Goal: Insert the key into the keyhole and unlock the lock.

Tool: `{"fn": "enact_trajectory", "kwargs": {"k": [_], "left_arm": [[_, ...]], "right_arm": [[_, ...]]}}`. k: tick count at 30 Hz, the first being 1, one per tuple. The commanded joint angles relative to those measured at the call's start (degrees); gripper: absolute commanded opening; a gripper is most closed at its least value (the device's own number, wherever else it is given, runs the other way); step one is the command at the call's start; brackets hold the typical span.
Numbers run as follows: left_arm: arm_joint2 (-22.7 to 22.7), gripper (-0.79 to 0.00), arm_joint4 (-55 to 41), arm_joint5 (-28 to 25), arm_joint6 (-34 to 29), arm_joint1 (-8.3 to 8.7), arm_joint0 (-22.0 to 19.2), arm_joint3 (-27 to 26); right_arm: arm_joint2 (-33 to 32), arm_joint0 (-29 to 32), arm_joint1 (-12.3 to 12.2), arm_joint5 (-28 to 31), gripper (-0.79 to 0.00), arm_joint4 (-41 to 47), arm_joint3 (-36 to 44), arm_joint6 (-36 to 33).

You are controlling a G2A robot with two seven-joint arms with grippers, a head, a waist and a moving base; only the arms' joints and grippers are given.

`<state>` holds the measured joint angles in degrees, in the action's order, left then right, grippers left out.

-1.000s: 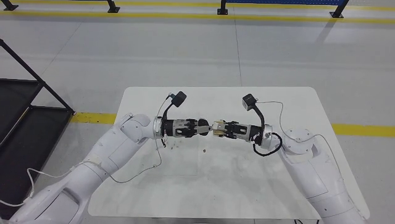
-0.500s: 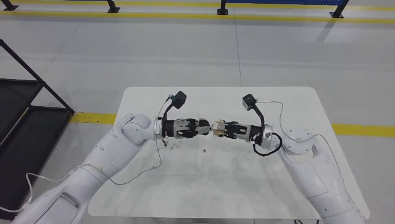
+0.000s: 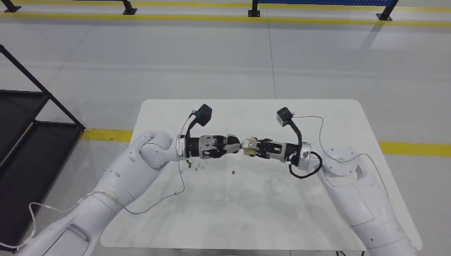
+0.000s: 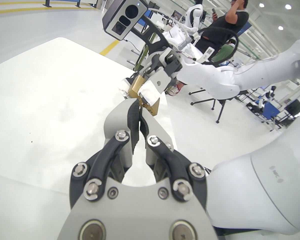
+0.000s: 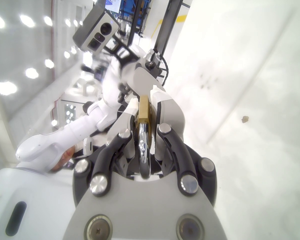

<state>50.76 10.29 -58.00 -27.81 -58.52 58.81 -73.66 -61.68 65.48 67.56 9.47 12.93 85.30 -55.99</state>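
In the top view, over the white table (image 3: 176, 118), the left gripper (image 3: 235, 145) sits just left of centre, fingers pressed together; what they pinch is hidden. At their tips, mid-frame and off the table, is the brass lock (image 3: 247, 145). The right gripper (image 3: 251, 147) clamps its body, shackle pointing back between the fingers.

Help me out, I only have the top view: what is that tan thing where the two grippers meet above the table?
Observer: A brass padlock, clamped in the right gripper.
Operator: Which way does its shackle point?
Observer: The shackle points back toward that gripper's wrist.
Operator: And the left gripper?
Observer: The left gripper is shut, tips at the padlock's body; what it pinches is hidden.
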Motion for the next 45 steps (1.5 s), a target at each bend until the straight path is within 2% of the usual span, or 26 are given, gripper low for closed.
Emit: {"fn": "enact_trajectory", "kwargs": {"k": [1,15,28,45], "left_arm": [[0.2,-0.785,1.25,0.0,0.76,0.03,0.25,-0.41],[2.04,-0.785,12.1,0.0,8.02,0.28,2.49,-2.93],[4.14,-0.785,21.82,0.56,16.03,-0.15,4.78,-4.93],[5.43,-0.785,28.04,2.51,18.57,-0.5,6.14,-6.9]], "right_arm": [[0.0,0.0,0.0,0.0,-0.785,0.0,0.0,0.0],[0.0,0.0,0.0,0.0,-0.785,0.0,0.0,0.0],[0.0,0.0,0.0,0.0,-0.785,0.0,0.0,0.0],[0.0,0.0,0.0,0.0,-0.785,0.0,0.0,0.0]]}}
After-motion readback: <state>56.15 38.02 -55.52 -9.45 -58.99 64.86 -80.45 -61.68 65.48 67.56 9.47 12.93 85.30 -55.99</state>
